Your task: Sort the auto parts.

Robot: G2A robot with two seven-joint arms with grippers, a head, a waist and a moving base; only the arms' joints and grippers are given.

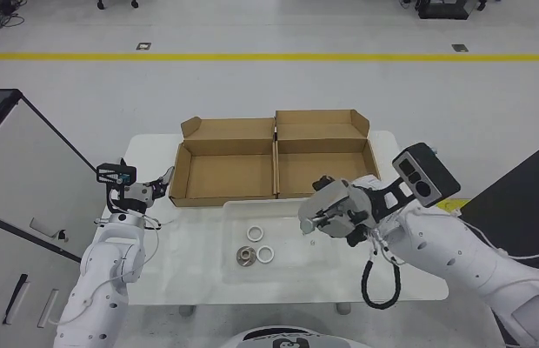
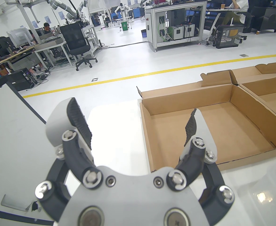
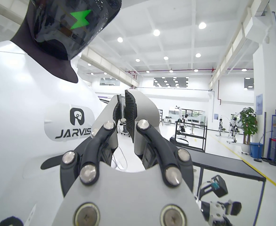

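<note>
No lettering, number or label could be read on the open cardboard boxes (image 1: 224,174), the white rings (image 1: 255,233), the metal part (image 1: 244,257) or the white table (image 1: 182,270) as the sorting bench was photographed.

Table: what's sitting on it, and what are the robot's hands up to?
cardboard boxes: two, brown, open, side by side at the table's far edge.
clear tray: one, see-through, just in front of the boxes.
rings: two, white, in the tray.
round metal part: one, grey, in the tray beside a ring.
ribbed part: one, grey, pinched in the right hand.
table: one, white.
left hand: one, open, holding nothing, by the left box's near corner.
right hand: one, shut on the ribbed part, over the tray.
</note>
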